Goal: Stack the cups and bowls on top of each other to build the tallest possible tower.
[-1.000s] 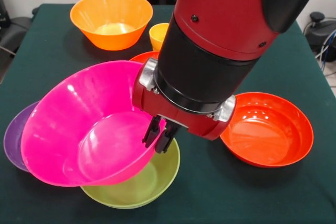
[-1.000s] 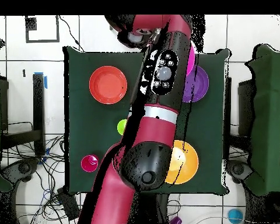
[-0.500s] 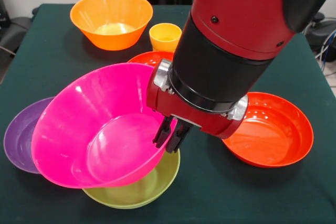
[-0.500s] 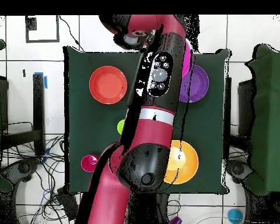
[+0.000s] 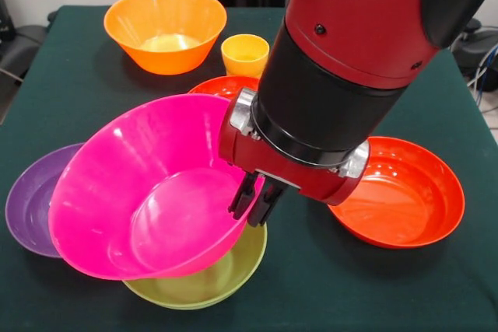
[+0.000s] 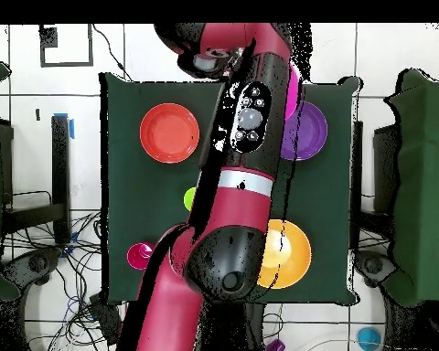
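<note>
1. The gripper (image 5: pixel 254 206) is clenched on the rim of the magenta bowl (image 5: pixel 148 192); the two dark fingers (image 5: pixel 243 195) pinch the bowl's wall between them.
2. The magenta bowl is tilted, its open side turned up and away from the jaws; it is held in the air above the lime-green bowl (image 5: pixel 210 277), which lies directly under the jaws.
3. The purple bowl (image 5: pixel 27 207) is beyond the magenta bowl from the jaws, partly hidden behind it.
4. On the other side of the jaws, near, lies a shallow red-orange bowl (image 5: pixel 401 192); a second red-orange bowl (image 5: pixel 222 85) shows just behind the arm (image 5: pixel 350 52).
5. Further behind the jaws stand the yellow-orange cup (image 5: pixel 244 54) and the deep orange bowl (image 5: pixel 165 29), both apart from the gripper.
</note>
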